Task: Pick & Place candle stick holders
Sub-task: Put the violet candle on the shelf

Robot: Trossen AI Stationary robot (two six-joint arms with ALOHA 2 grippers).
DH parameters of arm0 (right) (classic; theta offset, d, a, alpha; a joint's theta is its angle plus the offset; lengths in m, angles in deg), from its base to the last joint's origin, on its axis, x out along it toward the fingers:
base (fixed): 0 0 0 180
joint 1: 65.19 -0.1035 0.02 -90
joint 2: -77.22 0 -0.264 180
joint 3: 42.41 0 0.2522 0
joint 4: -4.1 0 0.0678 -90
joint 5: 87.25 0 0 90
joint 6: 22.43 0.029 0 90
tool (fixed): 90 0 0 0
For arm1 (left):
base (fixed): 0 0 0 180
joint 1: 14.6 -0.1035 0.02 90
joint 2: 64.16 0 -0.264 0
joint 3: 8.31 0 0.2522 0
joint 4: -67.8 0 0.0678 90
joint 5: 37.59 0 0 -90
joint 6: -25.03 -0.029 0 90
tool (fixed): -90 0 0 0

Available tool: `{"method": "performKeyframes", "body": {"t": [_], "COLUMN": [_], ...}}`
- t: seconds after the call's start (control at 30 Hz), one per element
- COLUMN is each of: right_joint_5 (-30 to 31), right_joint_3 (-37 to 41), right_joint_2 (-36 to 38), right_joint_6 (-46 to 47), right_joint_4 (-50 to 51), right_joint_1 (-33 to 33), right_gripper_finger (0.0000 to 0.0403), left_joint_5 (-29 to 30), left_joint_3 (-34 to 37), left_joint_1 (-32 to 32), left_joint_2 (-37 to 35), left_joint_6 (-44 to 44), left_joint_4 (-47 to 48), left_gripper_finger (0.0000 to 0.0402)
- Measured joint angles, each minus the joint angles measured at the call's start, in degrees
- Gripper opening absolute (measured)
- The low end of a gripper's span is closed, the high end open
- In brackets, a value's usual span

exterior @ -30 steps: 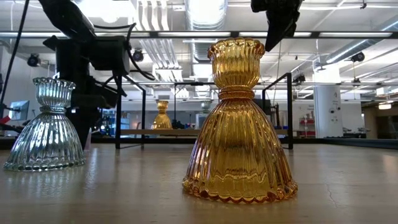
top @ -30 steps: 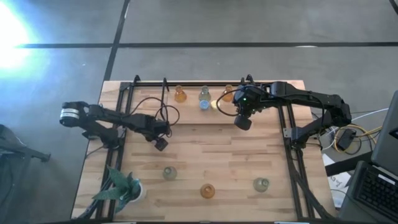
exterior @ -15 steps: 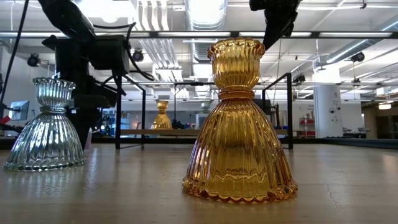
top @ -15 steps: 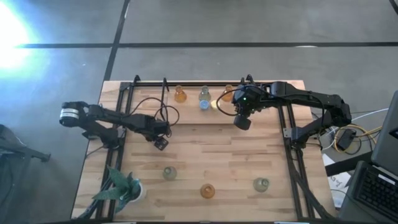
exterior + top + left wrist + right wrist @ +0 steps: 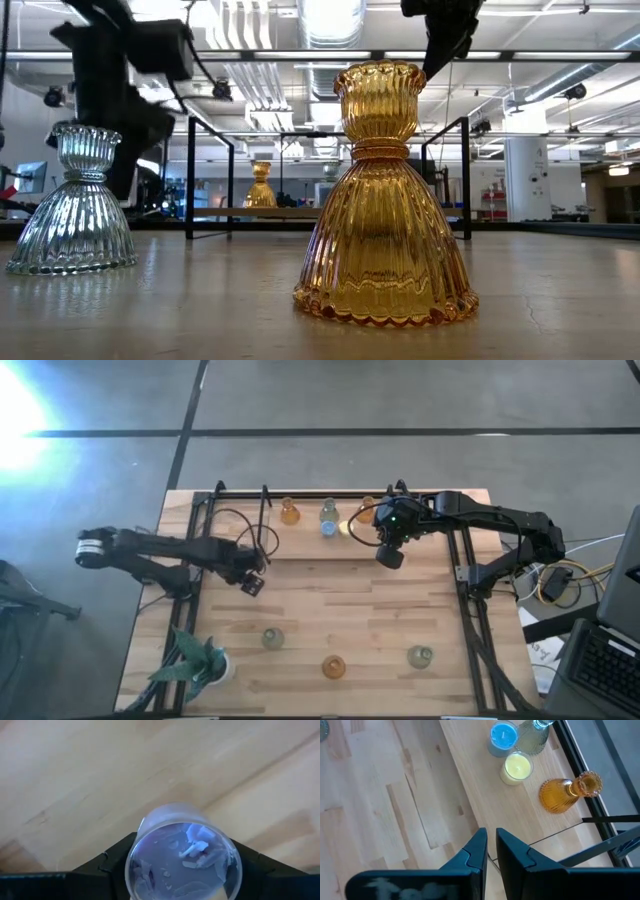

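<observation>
The left gripper (image 5: 182,870) clamped a small round purple glass holder (image 5: 182,852), upright above bare wood. Seen from above, the back row holders (image 5: 290,512) lay at one o'clock; the right gripper (image 5: 491,847), nearly shut and empty, was nearer them

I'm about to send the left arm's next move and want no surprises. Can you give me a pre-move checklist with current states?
1. Left gripper clamped on the purple holder: ok.
2. Table under the purple holder is bare wood: ok.
3. Height of the purple holder above the table: cannot tell.
4. Right gripper empty, above the table near the back row: ok.
5. Blue holder, yellow holder and back amber holder apart from the right gripper: ok.
6. Front amber holder and grey-green holder upright: ok.
</observation>
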Motion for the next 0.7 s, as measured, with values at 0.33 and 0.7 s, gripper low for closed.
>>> {"method": "performKeyframes", "body": {"t": [0.33,0.7], "right_joint_5": [0.0,-0.04], "right_joint_3": [0.0,0.13], "right_joint_2": [0.0,0.0], "right_joint_6": [-0.38,-0.77], "right_joint_4": [-0.35,-0.56], "right_joint_1": [0.01,0.01], "right_gripper_finger": [0.0034,0.0034], "left_joint_5": [0.65,3.02], "left_joint_3": [-14.54,-32.77], "left_joint_1": [0.0,-3.06], "left_joint_2": [-7.31,2.17], "left_joint_6": [0.62,-13.35], "left_joint_4": [4.44,2.42], "left_gripper_finger": [0.0235,0.0235]}}
